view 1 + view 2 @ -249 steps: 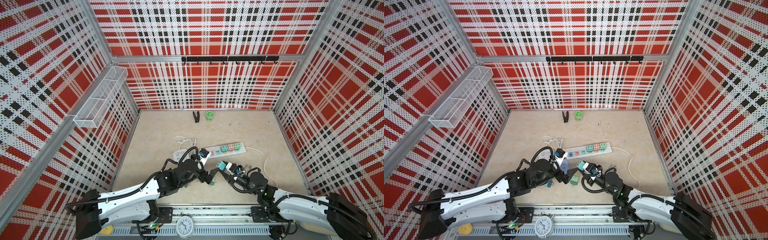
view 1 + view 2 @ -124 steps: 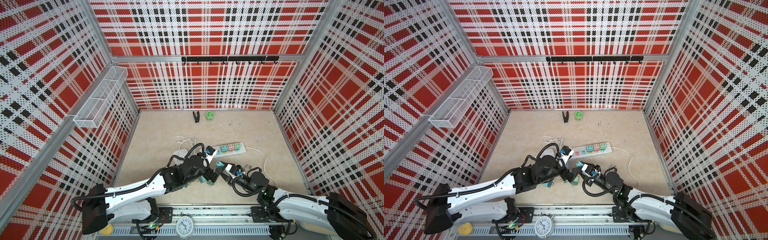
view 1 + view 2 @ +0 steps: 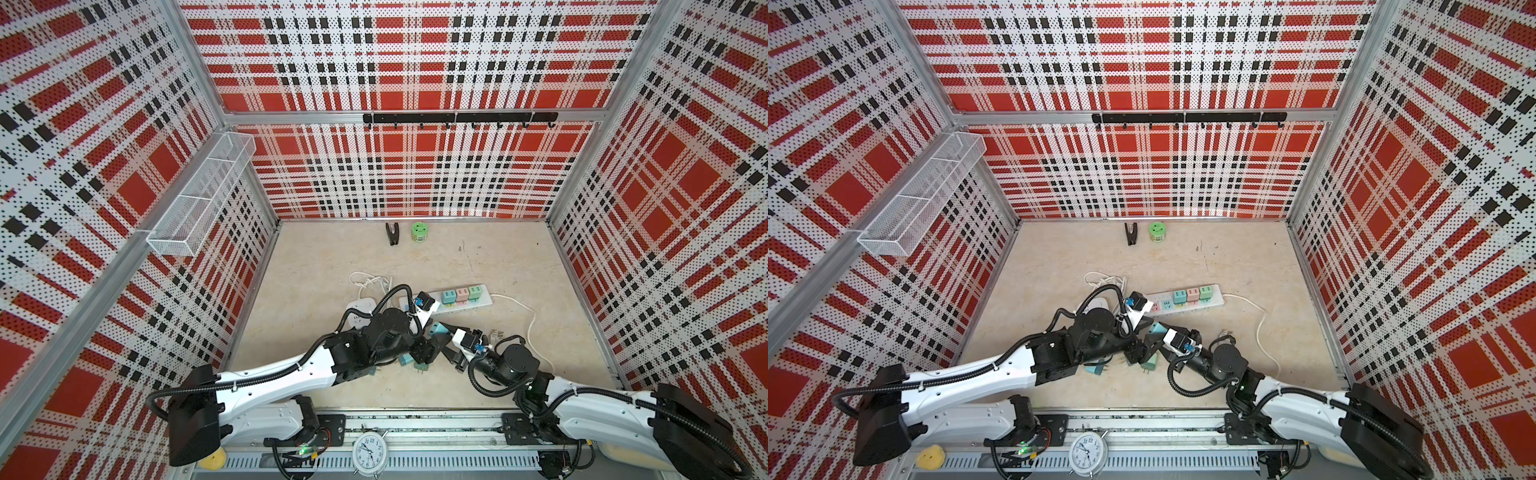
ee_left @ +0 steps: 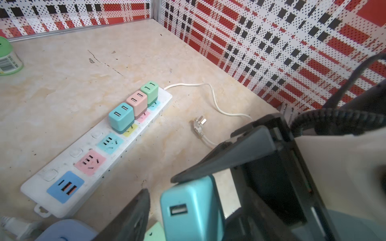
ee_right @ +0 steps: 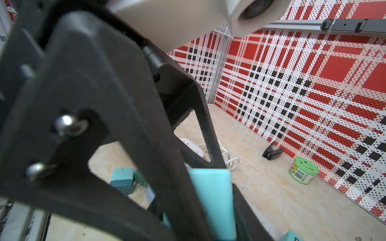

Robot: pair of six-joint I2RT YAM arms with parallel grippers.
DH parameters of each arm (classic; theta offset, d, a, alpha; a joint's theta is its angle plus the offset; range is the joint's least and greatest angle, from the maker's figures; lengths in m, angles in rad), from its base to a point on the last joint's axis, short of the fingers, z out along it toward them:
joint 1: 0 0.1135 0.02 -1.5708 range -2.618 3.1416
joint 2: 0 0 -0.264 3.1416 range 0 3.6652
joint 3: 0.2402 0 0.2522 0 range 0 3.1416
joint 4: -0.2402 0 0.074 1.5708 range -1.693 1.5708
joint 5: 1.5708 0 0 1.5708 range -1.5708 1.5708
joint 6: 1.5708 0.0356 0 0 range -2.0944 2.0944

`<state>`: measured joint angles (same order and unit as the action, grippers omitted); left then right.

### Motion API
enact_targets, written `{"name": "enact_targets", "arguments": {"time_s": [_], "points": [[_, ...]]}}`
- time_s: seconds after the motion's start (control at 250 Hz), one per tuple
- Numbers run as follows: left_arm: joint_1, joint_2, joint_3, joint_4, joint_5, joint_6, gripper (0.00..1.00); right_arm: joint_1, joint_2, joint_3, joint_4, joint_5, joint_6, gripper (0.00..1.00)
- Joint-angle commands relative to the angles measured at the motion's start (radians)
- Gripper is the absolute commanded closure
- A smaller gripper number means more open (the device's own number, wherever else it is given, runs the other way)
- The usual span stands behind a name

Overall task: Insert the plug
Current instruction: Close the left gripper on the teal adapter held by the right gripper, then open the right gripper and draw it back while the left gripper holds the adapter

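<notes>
The plug (image 4: 192, 210) is a teal cube of smooth matt plastic with rounded edges and one rectangular USB port in its outer face. It is held above the table (image 4: 62, 83), near the blue USB end of the power strip (image 4: 64, 164) but apart from it.

The power strip is a long white plastic bar laid flat on the table, whose surface is beige, marbled and scuffed. Square pastel socket panels are set along the strip. Three cube adapters, the teal adapter (image 4: 121, 116), the pink adapter (image 4: 136, 102) and the green adapter (image 4: 149, 89), are seated side by side at the cord end.

At the right gripper (image 5: 208, 187), the jaws are clamped on two flat sides of the plug.

At the left gripper (image 3: 430, 348), the jaws are set partly apart with the plug between them. A gap is seen between one black, wedge-shaped finger (image 4: 129, 215) and the plug. Contact on the opposite side cannot be determined.

A loose teal adapter (image 5: 122, 180) is lying on the table near both grippers, with metal prongs visible.
</notes>
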<state>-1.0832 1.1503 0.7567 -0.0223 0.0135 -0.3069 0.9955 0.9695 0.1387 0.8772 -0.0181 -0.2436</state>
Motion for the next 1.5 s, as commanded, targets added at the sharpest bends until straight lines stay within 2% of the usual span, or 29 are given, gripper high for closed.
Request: {"name": "enact_targets", "arguments": {"time_s": [0.0,0.148,0.26,0.432,0.484,0.576,0.66,0.736,0.808,0.952,1.081,1.233,1.313,1.345,1.405,1.497], "points": [[0.006,0.011,0.029,0.022,0.034,-0.010,0.34,0.006,0.021,0.037,0.093,-0.011,-0.012,0.97],[0.009,0.026,0.037,0.033,0.065,-0.007,0.42,0.006,0.055,0.038,0.135,-0.013,-0.020,0.97],[0.010,0.037,0.043,0.033,0.080,-0.004,0.52,0.006,0.063,0.036,0.145,-0.018,-0.016,0.97],[0.015,0.037,0.041,0.033,0.077,-0.005,0.81,0.005,0.072,0.035,0.148,-0.003,-0.020,0.95],[0.016,0.038,0.038,0.037,0.068,-0.004,0.89,0.005,0.077,0.038,0.145,-0.002,-0.023,0.85],[0.017,0.041,0.035,0.045,0.043,-0.003,0.96,0.006,0.080,0.035,0.145,0.031,-0.010,0.53],[0.024,0.042,0.035,0.044,0.039,0.003,1.00,0.005,0.063,0.022,0.144,0.102,0.015,0.39],[0.028,0.035,0.032,0.044,0.021,0.016,1.00,0.006,0.035,0.003,0.141,0.149,0.032,0.26],[0.034,0.020,0.030,0.033,-0.025,0.048,1.00,0.006,0.000,-0.009,0.125,0.177,0.035,0.19],[0.067,-0.010,-0.004,0.032,-0.081,0.124,1.00,0.006,-0.068,-0.005,0.008,0.251,0.021,0.15],[0.095,-0.024,-0.039,0.068,-0.066,0.235,1.00,0.005,-0.117,-0.032,-0.006,0.416,0.021,0.12],[0.115,-0.036,-0.040,0.055,-0.109,0.341,1.00,-0.011,-0.219,-0.086,-0.008,0.625,0.041,0.04],[0.129,-0.051,-0.062,0.056,-0.038,0.440,1.00,-0.076,-0.285,-0.085,-0.107,0.680,0.104,0.01],[0.129,-0.059,-0.072,0.056,-0.020,0.485,1.00,-0.120,-0.310,-0.072,-0.190,0.669,0.146,0.01],[0.133,-0.071,-0.093,0.081,-0.054,0.514,1.00,-0.219,-0.349,-0.044,-0.345,0.621,0.223,0.02],[0.158,-0.077,-0.105,0.099,-0.043,0.569,1.00,-0.362,-0.394,-0.024,-0.488,0.558,0.321,0.01]]}}
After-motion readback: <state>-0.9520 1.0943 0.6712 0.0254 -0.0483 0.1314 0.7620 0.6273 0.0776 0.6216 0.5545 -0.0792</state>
